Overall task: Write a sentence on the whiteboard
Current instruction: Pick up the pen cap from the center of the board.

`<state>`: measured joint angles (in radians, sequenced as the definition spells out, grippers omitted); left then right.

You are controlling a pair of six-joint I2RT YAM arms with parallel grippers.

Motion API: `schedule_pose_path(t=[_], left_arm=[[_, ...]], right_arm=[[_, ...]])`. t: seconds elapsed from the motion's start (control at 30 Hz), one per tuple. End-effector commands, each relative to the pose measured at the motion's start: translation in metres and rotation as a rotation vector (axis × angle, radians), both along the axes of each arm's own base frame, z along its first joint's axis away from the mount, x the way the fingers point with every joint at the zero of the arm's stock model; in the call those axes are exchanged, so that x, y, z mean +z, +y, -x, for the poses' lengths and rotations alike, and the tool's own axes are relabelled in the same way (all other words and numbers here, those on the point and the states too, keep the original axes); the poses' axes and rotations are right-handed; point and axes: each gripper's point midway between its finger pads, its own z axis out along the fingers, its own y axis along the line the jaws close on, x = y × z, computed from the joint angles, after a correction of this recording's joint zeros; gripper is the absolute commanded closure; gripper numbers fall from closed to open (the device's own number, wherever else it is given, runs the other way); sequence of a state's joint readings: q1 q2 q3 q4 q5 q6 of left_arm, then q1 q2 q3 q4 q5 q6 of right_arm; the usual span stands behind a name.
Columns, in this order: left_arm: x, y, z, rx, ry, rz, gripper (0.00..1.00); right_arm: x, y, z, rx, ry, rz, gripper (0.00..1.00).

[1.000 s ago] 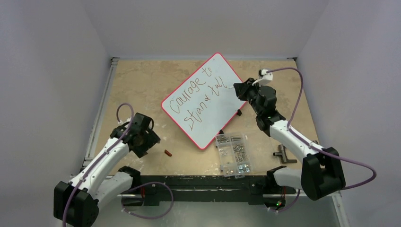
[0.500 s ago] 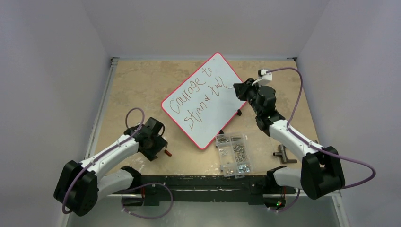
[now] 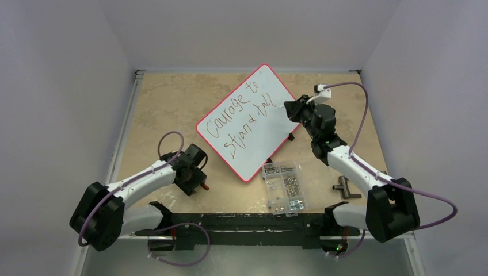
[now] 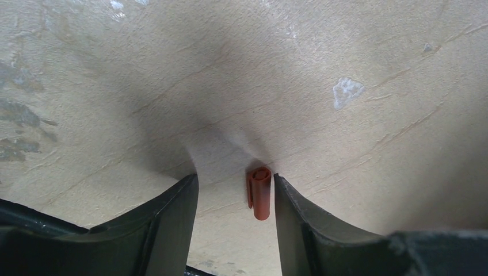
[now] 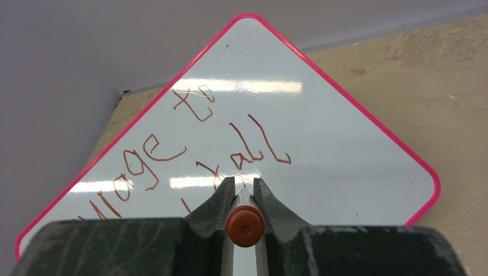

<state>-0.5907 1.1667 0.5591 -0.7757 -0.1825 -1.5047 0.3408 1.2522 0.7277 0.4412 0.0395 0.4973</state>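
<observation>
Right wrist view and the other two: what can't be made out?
Marker tip: right wrist view, hidden by the fingers of the right claw; contact with the whiteboard unreadable.
Sentence: same view, line starts cut off by the claw body.
Red cap: top view, mostly in sight beside the left claw; left wrist view leaves finger contact unclear.
Screws in the compartment box: top view, too small to tell apart.

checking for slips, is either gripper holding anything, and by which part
The right gripper pinches the marker by its barrel, just ahead of its red rear end. The left gripper holds nothing; its open jaws straddle the red cap.
</observation>
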Motion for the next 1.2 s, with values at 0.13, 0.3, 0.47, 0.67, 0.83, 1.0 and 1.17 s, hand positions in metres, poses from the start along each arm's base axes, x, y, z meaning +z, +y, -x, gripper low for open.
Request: schedule_pose_path(t=[0.13,0.3,0.47,0.67,0.83,1.0,1.17], left_arm=[[-0.005,-0.008,-0.014,0.006,-0.028,-0.005,0.63],[-0.01,-0.01,-0.016,-0.011,-0.017,-0.013,0.74],[-0.011,-0.015,-0.019,-0.024,-0.025,0.005,0.99],[-0.002,-0.008,-0.014,-0.009,-0.074,0.022,1.0],[0.022,-0.005,-0.013,-0.005,-0.176,0.081,1.0],[0.057,0.0,-0.013,-0.012,-0.306,0.138,1.0],[0.099,0.018,-0.012,0.025,-0.443,0.146,1.0]], right_arm=[[0.018,-0.004,-0.002,-0.021,-0.058,-0.019,1.0],[0.017,-0.004,-0.001,-0.022,-0.056,-0.019,1.0],[0.017,-0.005,-0.001,-0.026,-0.058,-0.013,1.0],[0.025,-0.003,0.003,-0.003,-0.08,-0.011,1.0],[0.047,0.012,0.018,0.108,-0.179,-0.02,1.0],[0.071,0.039,0.041,0.302,-0.285,-0.052,1.0],[0.087,0.07,0.068,0.522,-0.357,-0.095,1.0]])
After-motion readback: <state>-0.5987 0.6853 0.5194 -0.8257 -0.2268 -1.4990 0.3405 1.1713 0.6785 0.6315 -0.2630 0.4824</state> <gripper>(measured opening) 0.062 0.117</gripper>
